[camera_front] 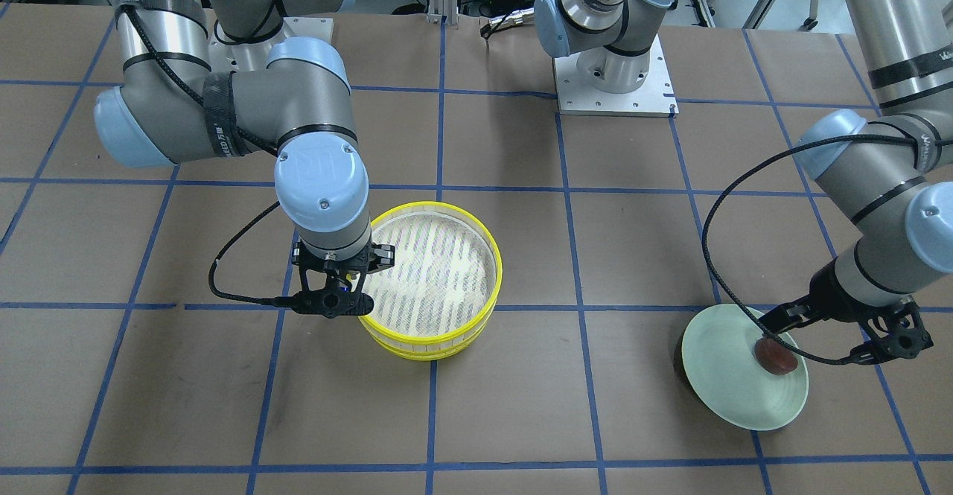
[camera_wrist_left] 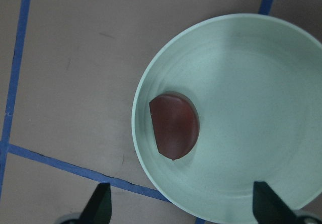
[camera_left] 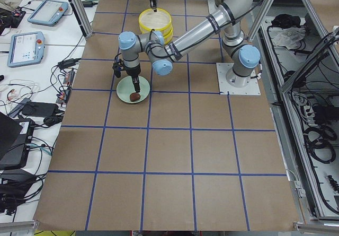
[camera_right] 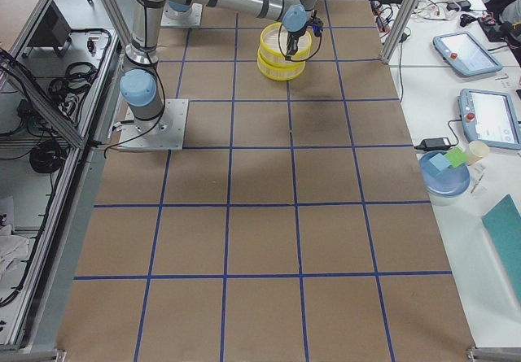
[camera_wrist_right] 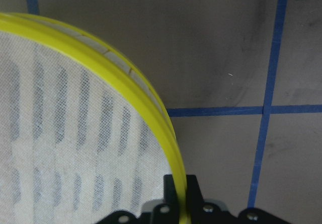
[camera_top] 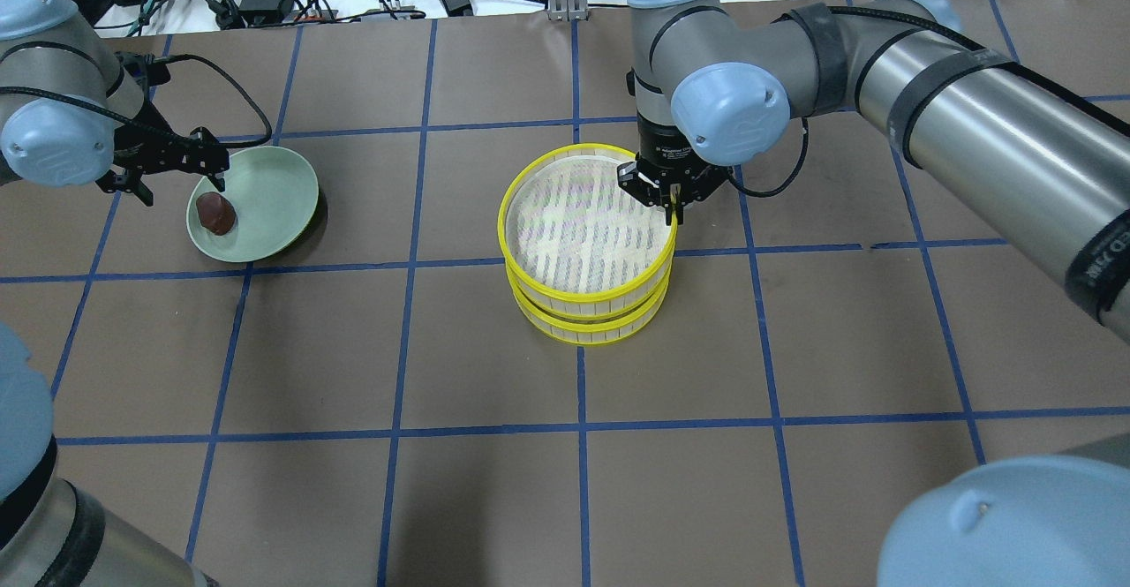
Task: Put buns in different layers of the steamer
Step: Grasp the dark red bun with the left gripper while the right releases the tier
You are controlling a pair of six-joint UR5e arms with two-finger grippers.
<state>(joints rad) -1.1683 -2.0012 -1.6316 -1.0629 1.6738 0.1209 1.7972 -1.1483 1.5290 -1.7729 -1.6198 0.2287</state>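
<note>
Two layers of steamer stand stacked near the middle of the table (camera_top: 441, 481): the upper layer (camera_top: 574, 225) sits on the lower layer (camera_top: 587, 329), with its mesh floor bare. One bun shows, the dark reddish-brown bun (camera_wrist_left: 174, 126), lying on the one pale green plate (camera_wrist_left: 251, 108) near its rim.

The strap around the right arm and the collar above its fingers carry print, but it is too small to read.

The overhead view shows both layers. The right wrist view shows the mesh floor, a second yellow rim and the top yellow rim, which runs between the fingers of the right gripper (camera_top: 673, 209), closed on it. Only the left wrist view shows that the bun has one straight edge and one rounded edge. It also shows the left gripper (camera_top: 181, 188) above the plate with its fingers (camera_wrist_left: 100, 206) spread wide and touching nothing.
</note>
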